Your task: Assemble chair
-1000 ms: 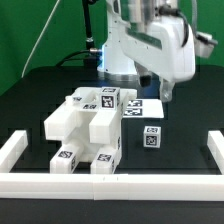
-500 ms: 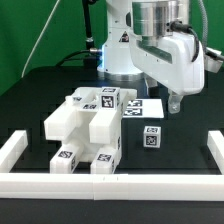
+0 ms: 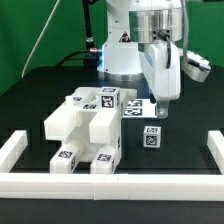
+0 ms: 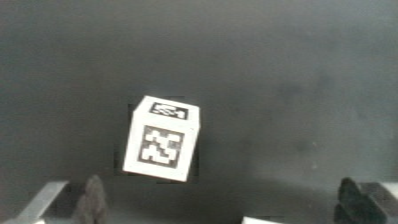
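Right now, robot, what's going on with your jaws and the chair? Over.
Jaws open, empty, gripper above small tagged block. Chair assembled in part, by front border bar. Nothing between jaws and block.

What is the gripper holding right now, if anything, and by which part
Nothing. The gripper hangs open above a small white tagged block, its fingertips apart and touching nothing.

env: robotics lab | black table (image 3: 40, 95) w/ white border bars (image 3: 110, 181) | green backdrop (image 3: 35, 30)
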Controlling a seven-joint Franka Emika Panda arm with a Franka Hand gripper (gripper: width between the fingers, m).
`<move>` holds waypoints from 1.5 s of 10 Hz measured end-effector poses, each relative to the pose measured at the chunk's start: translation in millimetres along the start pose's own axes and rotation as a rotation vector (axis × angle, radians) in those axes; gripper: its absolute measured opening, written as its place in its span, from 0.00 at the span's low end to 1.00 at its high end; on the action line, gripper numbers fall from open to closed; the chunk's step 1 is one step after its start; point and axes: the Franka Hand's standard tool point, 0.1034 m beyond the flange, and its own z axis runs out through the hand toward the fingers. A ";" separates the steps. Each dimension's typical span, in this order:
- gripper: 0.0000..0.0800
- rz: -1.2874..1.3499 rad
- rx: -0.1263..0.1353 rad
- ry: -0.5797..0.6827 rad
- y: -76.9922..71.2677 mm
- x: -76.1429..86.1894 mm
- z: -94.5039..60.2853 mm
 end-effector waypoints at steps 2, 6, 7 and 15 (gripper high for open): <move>0.81 -0.001 -0.006 -0.002 0.6 -0.8 0.6; 0.81 0.036 -0.019 -0.005 8.8 2.9 5.3; 0.81 0.090 -0.038 -0.001 19.1 2.8 12.3; 0.81 0.096 -0.088 0.048 35.7 2.0 52.5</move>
